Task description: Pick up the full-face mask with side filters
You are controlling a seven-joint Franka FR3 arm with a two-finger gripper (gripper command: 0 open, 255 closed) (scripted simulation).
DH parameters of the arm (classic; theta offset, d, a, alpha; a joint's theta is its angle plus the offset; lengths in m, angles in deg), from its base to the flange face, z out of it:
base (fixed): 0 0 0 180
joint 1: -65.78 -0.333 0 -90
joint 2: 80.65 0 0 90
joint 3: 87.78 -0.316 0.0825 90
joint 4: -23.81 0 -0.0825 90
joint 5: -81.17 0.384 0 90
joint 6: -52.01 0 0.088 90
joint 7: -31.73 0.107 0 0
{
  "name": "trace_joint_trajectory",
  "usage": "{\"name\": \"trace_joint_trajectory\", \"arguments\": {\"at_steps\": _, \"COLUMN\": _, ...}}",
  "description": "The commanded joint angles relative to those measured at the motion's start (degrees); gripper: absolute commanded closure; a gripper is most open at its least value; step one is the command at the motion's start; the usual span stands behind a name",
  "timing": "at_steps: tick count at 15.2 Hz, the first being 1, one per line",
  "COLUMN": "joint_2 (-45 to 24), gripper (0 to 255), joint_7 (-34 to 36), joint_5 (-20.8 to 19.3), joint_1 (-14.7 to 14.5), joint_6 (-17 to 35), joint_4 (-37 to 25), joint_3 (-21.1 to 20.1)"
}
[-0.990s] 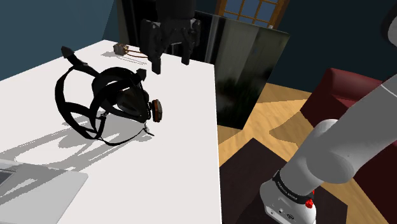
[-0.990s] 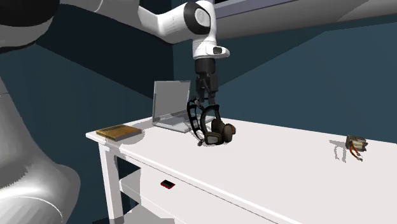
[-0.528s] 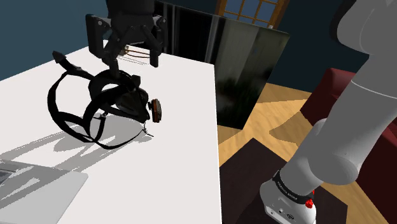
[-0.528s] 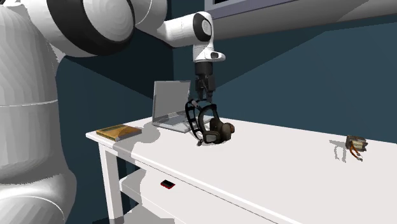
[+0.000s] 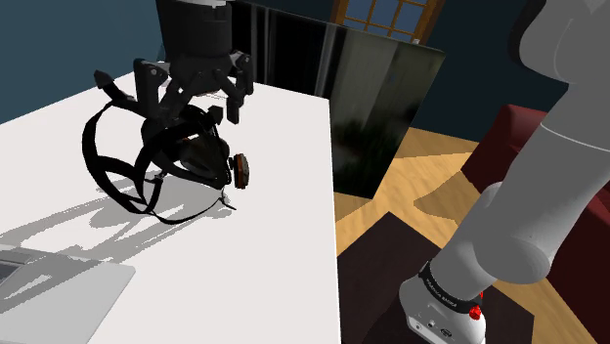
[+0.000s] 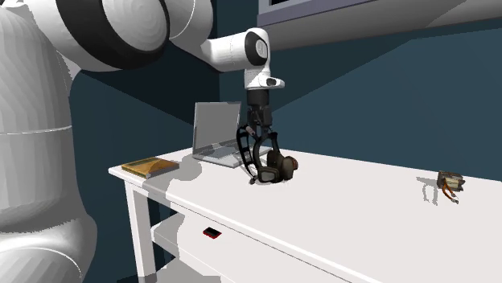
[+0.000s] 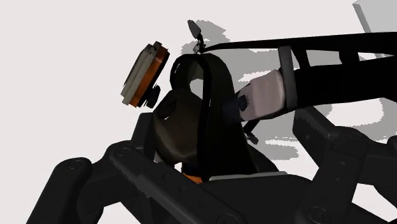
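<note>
The full-face mask (image 5: pixel 192 154) is black, with looping black straps and an orange-and-grey side filter (image 5: pixel 240 170). It lies on the white table (image 5: pixel 285 235). My black gripper (image 5: pixel 192 106) hangs just above it, open, with one finger on either side of the mask's upper part. In the wrist view the mask (image 7: pixel 198 121) lies between the two spread fingers (image 7: pixel 86 178), and its filter (image 7: pixel 144 75) points away from the hand. In the second exterior view the gripper (image 6: pixel 259 135) stands upright over the mask (image 6: pixel 271 163).
A grey laptop (image 6: pixel 214 137) stands open behind the mask, and its corner (image 5: pixel 54 293) shows near the shoulder view's lower left. A book (image 6: pixel 150 167) lies at the table's end, and a small brown object (image 6: pixel 447 183) far along it. A dark cabinet (image 5: pixel 383 107) stands past the table edge.
The gripper has swung toward the shoulder view's left and come down over the mask, its fingers still apart. The mask has shifted slightly on the table.
</note>
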Motion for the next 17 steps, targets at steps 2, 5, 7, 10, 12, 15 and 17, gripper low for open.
{"name": "trace_joint_trajectory", "arguments": {"at_steps": 2, "joint_2": -0.02, "gripper": 255, "joint_7": 0.00, "joint_5": -0.02, "joint_1": 0.01, "joint_6": 0.23, "joint_4": 0.19, "joint_3": 0.01}}
{"name": "trace_joint_trajectory", "arguments": {"at_steps": 5, "joint_2": -0.09, "gripper": 255, "joint_7": 0.03, "joint_5": -0.06, "joint_1": -0.01, "joint_6": 0.23, "joint_4": 0.14, "joint_3": 0.01}}
{"name": "trace_joint_trajectory", "arguments": {"at_steps": 7, "joint_2": -0.07, "gripper": 255, "joint_7": 0.01, "joint_5": -0.05, "joint_1": 0.00, "joint_6": 0.25, "joint_4": 0.18, "joint_3": 0.01}}
{"name": "trace_joint_trajectory", "arguments": {"at_steps": 10, "joint_2": 0.06, "gripper": 255, "joint_7": -0.01, "joint_5": 0.03, "joint_1": 0.04, "joint_6": 0.38, "joint_4": 0.41, "joint_3": 0.02}}
{"name": "trace_joint_trajectory", "arguments": {"at_steps": 12, "joint_2": -0.23, "gripper": 255, "joint_7": 0.03, "joint_5": -0.14, "joint_1": -0.10, "joint_6": -1.25, "joint_4": -1.45, "joint_3": -0.06}}
{"name": "trace_joint_trajectory", "arguments": {"at_steps": 15, "joint_2": -0.88, "gripper": 255, "joint_7": 0.17, "joint_5": -0.53, "joint_1": -0.39, "joint_6": -3.76, "joint_4": -4.45, "joint_3": -0.19}}
{"name": "trace_joint_trajectory", "arguments": {"at_steps": 17, "joint_2": -1.40, "gripper": 255, "joint_7": 0.29, "joint_5": -0.86, "joint_1": -0.64, "joint_6": -5.48, "joint_4": -6.57, "joint_3": -0.29}}
